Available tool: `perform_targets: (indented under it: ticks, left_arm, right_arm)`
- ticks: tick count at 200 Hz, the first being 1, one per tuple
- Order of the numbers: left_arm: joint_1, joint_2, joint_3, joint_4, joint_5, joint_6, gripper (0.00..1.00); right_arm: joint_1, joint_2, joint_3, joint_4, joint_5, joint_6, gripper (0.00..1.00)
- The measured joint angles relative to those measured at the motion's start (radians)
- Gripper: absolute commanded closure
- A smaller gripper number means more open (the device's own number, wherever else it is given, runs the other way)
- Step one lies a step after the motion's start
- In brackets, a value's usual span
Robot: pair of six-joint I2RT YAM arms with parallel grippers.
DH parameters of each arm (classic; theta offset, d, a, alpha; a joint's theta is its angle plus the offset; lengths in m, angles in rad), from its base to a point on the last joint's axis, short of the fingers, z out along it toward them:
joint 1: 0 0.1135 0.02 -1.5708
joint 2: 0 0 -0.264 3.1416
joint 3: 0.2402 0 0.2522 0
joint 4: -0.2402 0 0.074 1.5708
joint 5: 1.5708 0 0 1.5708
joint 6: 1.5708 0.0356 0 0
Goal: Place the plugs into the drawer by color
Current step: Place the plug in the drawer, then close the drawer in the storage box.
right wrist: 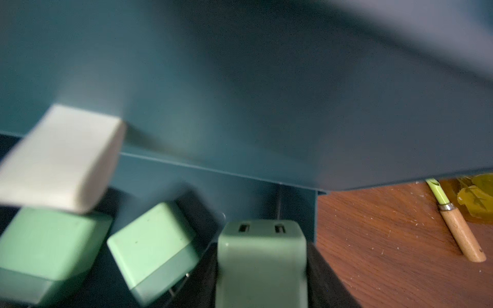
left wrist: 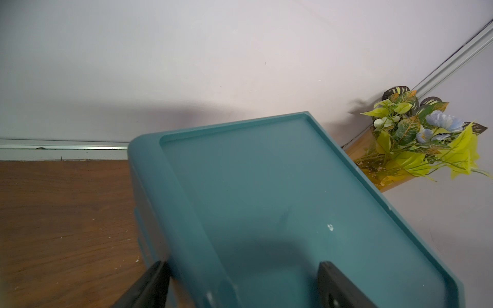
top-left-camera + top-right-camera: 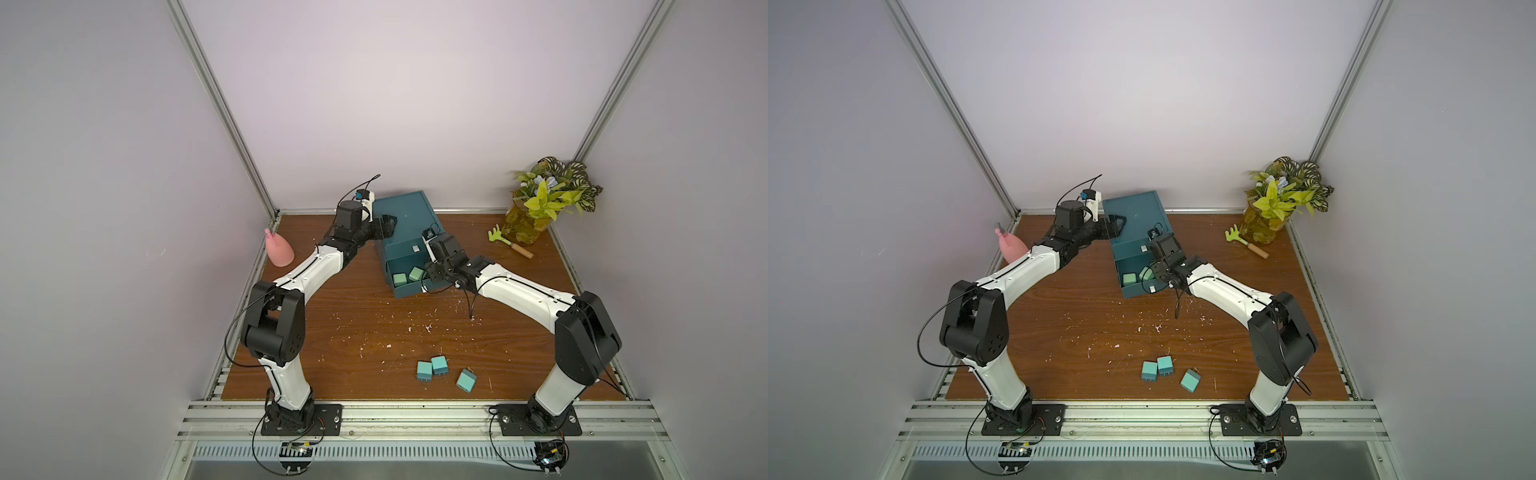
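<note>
Two mint plugs (image 3: 400,279) lie loose in the pulled-out drawer (image 3: 405,293), toward its left and middle. A third mint plug (image 1: 261,240) is at the drawer's right end, clamped between the dark fingers of the right gripper (image 1: 262,266), which press on both its sides. Whether it touches the drawer floor, cannot tell. A shut drawer front with a white tab (image 1: 61,160) sits just above.

Three blue-teal plugs (image 3: 439,365) lie on the table (image 3: 332,324) at the near side, right of centre and well apart from the drawer. Two are side by side, the third just to their right.

The cabinet (image 3: 405,212) stands at the far middle, turned slightly. The left gripper (image 2: 242,266) is at its top left edge with jaws apart, one finger (image 2: 157,277) outside the left wall and the other over the top, gripping nothing.

A pink spray bottle (image 3: 278,249) stands at far left. A plant (image 3: 544,199) in a yellow vase fills the far right corner, with a small rake (image 3: 509,243) beside it. White flecks are scattered mid-table.
</note>
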Motion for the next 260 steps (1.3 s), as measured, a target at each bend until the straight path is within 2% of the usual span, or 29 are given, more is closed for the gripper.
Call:
perform_targets:
  ticks: [22,50,83,107,131,153,193,260]
  left_arm:
    - [0.0,0.0,0.0,0.0,0.0,0.0,0.18]
    - [0.0,0.0,0.0,0.002,0.001,0.0,0.18]
    - [0.0,0.0,0.0,0.002,0.0,0.0,0.18]
    - [0.0,0.0,0.0,0.002,0.0,0.0,0.18]
    - [-0.001,0.0,0.0,0.002,0.0,0.0,0.18]
    - [-0.003,0.0,0.0,0.002,-0.003,0.0,0.18]
    - [-0.005,0.0,0.0,0.002,-0.006,0.0,0.18]
    - [-0.006,0.0,0.0,0.001,-0.009,0.002,0.18]
  right_arm:
    - [-0.006,-0.082,-0.051,0.013,-0.019,0.012,0.4]
    - [-0.01,-0.237,-0.137,0.073,-0.055,0.031,0.38]
    - [0.015,-0.413,-0.344,0.238,-0.106,0.075,0.43]
    - [0.093,-0.475,-0.542,0.374,-0.109,0.12,0.51]
    - [0.165,-0.481,-0.692,0.5,-0.087,0.151,0.53]
    - [0.185,-0.472,-0.755,0.596,-0.07,0.173,0.53]
    - [0.2,-0.409,-0.759,0.749,-0.05,0.187,0.53]
    - [0.225,-0.277,-0.72,0.829,-0.023,0.187,0.52]
